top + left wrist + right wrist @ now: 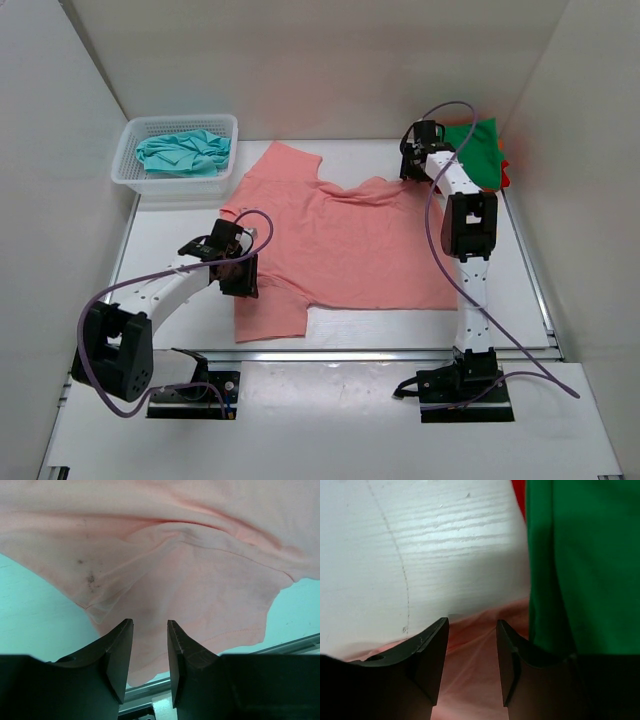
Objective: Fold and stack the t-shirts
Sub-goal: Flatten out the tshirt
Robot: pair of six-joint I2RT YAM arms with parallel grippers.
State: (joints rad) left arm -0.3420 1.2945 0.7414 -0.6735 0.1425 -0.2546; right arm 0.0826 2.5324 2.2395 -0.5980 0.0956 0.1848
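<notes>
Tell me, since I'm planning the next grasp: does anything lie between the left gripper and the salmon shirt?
Nothing visible does. The left gripper hangs, jaws apart, right over a sleeve of the salmon shirt, bare cloth showing in the gap. The basket with the teal shirt sits farther back, off to the side.

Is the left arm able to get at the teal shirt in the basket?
Probably yes: the teal shirt lies uncovered in the open basket, nothing between it and the left gripper.

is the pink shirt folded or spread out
Spread out: the pink shirt lies flat on the table, both sleeves out, body not doubled over.
</notes>
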